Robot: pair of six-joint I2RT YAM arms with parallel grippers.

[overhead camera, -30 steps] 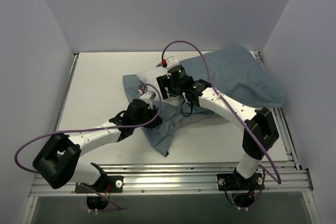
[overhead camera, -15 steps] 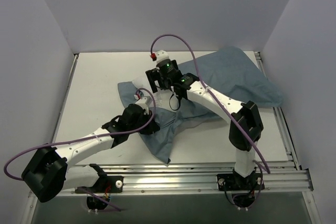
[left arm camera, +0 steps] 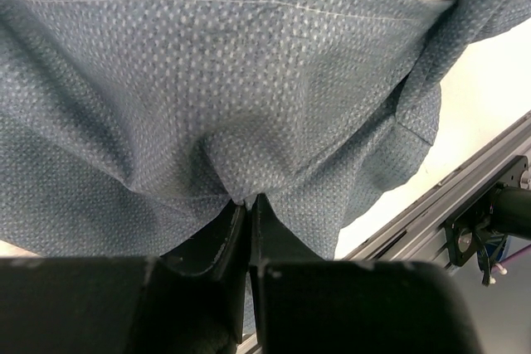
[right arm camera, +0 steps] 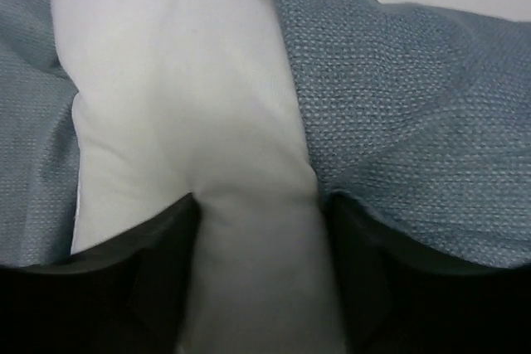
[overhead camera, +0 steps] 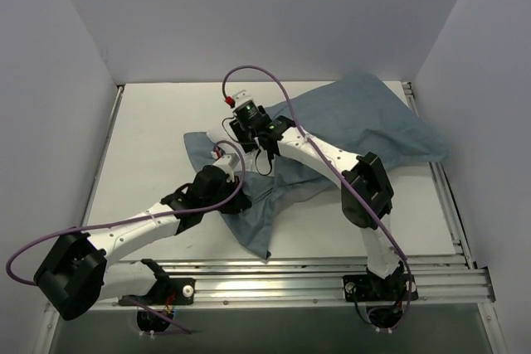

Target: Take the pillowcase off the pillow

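The pillowcase [overhead camera: 365, 126] lies dusty-blue side up from the table's middle to the far right. My left gripper [overhead camera: 230, 170] is shut on a fold of the pillowcase near its left end; in the left wrist view the gripper [left arm camera: 247, 199] has the cloth [left arm camera: 249, 80] bunched between its closed fingers. My right gripper [overhead camera: 236, 132] is just beyond it. In the right wrist view this gripper [right arm camera: 257, 201] squeezes the white pillow [right arm camera: 182, 97] where it sticks out of the pillowcase [right arm camera: 398, 105]. Most of the pillow is hidden; a white sliver [overhead camera: 214, 128] shows from above.
Aluminium rails run along the table's near edge [overhead camera: 274, 275] and right edge [overhead camera: 452, 205]. White walls close in the left, back and right sides. Purple cables loop over both arms. The bare white tabletop [overhead camera: 149, 138] shows to the left.
My right arm has moved down and slightly left with the pillow end in its grip. The pillowcase's left end has shifted slightly nearer. My left gripper has kept its hold and drawn slightly nearer.
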